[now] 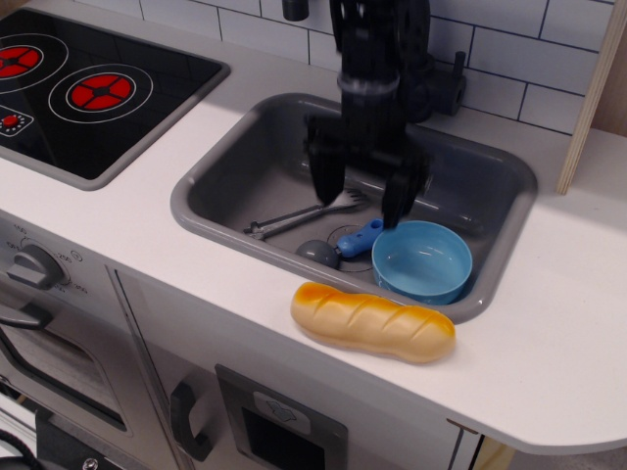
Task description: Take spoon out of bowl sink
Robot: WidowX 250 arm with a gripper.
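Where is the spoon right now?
The spoon lies on the sink floor, just left of the bowl, near the fork.

Single view only. Camera sat high, in front of toy kitchen, looked down and back toward tiled wall at oblique angle. Medium-close range: sink (235, 162) centred, stove (88, 88) cut off at left edge, bench (549, 362) front rim and cabinet fronts filled lower frame. Arm entered from top, upper part cropped. No second view for overlap.
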